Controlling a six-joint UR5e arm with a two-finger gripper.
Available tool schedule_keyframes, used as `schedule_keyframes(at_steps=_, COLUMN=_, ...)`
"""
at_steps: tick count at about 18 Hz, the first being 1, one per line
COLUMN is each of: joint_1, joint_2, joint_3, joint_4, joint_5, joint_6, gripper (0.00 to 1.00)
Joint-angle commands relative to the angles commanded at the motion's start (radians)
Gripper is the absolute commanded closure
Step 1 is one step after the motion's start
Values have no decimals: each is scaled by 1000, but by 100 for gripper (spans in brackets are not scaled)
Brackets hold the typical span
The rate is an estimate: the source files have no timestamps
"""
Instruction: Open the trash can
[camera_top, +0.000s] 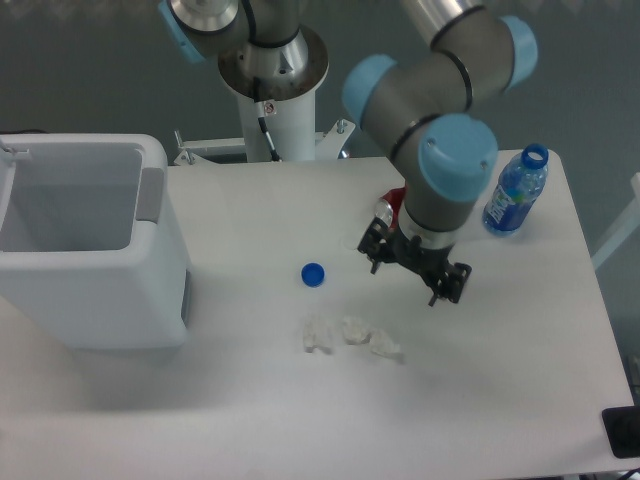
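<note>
Trash can (95, 290) sits well left of spread jaws.

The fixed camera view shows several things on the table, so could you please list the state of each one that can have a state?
Large white boxy plastic trash can: open, interior visible, looks empty.
Clear plastic water bottle with blue label: upright, capped.
Small round blue bottle cap: lying alone on the table.
Crumpled clear plastic piece: crushed, lying flat.
Black two-finger gripper: holding nothing; open.
</note>
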Motion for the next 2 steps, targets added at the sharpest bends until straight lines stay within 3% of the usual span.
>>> schedule_keyframes(at_steps=2, joint_1=-2, joint_2=-8, joint_3=0, joint_4=5, joint_5=2, joint_6=-2, gripper=0)
